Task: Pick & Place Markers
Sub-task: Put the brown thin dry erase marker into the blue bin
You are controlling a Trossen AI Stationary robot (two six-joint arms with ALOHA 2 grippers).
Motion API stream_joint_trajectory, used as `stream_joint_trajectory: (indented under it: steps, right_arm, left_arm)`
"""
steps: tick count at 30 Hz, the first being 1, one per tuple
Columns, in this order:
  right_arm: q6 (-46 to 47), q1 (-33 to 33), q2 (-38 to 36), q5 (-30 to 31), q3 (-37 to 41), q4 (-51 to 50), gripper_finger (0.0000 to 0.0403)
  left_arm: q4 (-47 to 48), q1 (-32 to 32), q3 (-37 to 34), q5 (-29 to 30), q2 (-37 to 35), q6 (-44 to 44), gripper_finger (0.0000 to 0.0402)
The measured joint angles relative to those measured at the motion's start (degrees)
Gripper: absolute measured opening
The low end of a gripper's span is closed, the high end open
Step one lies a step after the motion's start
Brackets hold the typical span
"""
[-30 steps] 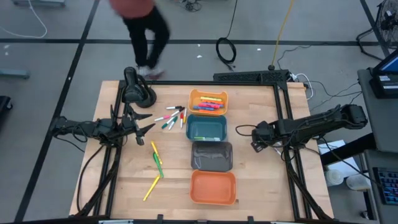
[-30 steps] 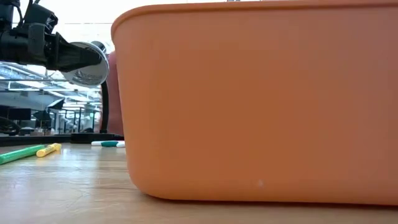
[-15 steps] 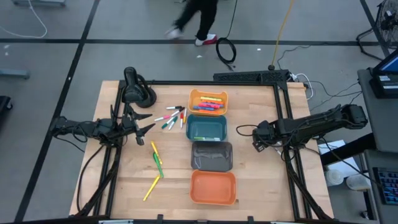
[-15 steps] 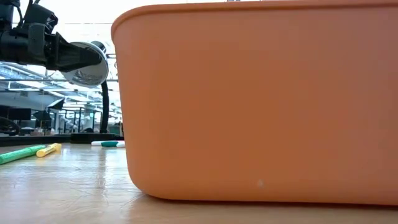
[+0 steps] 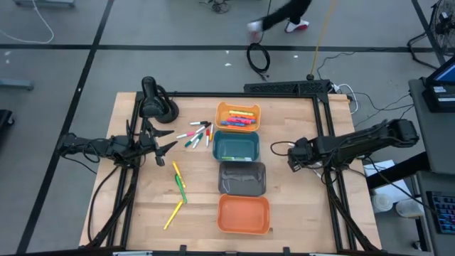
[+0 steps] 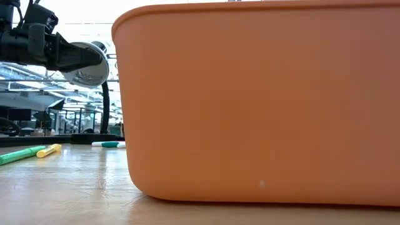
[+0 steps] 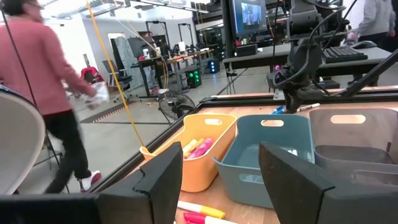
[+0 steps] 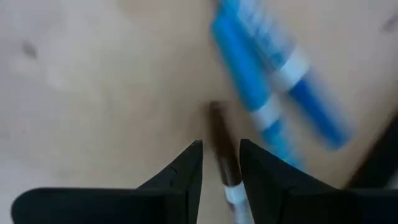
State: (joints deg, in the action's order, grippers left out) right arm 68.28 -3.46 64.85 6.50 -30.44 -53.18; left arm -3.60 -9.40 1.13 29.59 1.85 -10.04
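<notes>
Several coloured markers [image 5: 197, 134] lie flat on the table left of the light-orange bin [image 5: 238, 116], which holds more markers [image 7: 198, 148]. A yellow and a green marker [image 5: 178, 181] and another yellow one [image 5: 173, 213] lie nearer. My left gripper [image 5: 167, 144] [image 7: 217, 186] is open, level, just left of the cluster. My right gripper [image 5: 290, 158] [image 8: 221, 171] points down at the table right of the teal bin [image 5: 236, 147]. Its fingers stand narrowly apart on either side of a dark marker [image 8: 222, 143], with blue markers [image 8: 261, 93] lying beside it. My right gripper comes from above, with its fingers [image 8: 186, 171] to either side of the dark marker's near part [image 8: 229, 177] and lying across it. The marker lies flat on the table. Whether a finger touches it, I cannot tell.
The four bins stand in a row down the table's middle: light orange, teal, grey [image 5: 242, 178], orange [image 5: 244, 213] [image 6: 262, 100]. A black stand [image 5: 153, 99] sits at the far left corner. A person [image 7: 43, 81] walks on the floor beyond the far edge.
Neither arm nor any marker has visibly moved. The person beyond the table's far edge has walked from its left toward its right.
</notes>
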Motion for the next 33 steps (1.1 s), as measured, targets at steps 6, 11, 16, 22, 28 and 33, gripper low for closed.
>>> stream_joint_trajectory:
  steps: [6,11,16,22,28,33]
  right_arm:
    - [2.0,0.0,1.3,-3.8,2.0,3.7,0.0093]
    - [1.6,0.0,1.2,-3.5,2.1,5.8,0.0093]
    - [1.4,0.0,1.2,-3.4,2.1,6.0,0.0093]
    - [1.9,0.0,1.3,-2.7,2.1,5.8,0.0082]
    - [1.5,0.0,1.3,-2.5,2.1,6.9,0.0032]
    - [-0.1,0.0,1.3,-2.2,2.2,7.2,0.0019]
  left_arm:
    - [0.0,0.0,0.0,0.0,0.0,0.0,0.0214]
    - [0.0,0.0,0.0,0.0,0.0,0.0,0.0214]
    - [0.0,0.0,0.0,0.0,0.0,0.0,0.0214]
    - [0.0,0.0,0.0,0.0,0.0,0.0,0.0214]
    - [0.0,0.0,0.0,0.0,0.0,0.0,0.0214]
    - [0.0,0.0,0.0,0.0,0.0,0.0,0.0214]
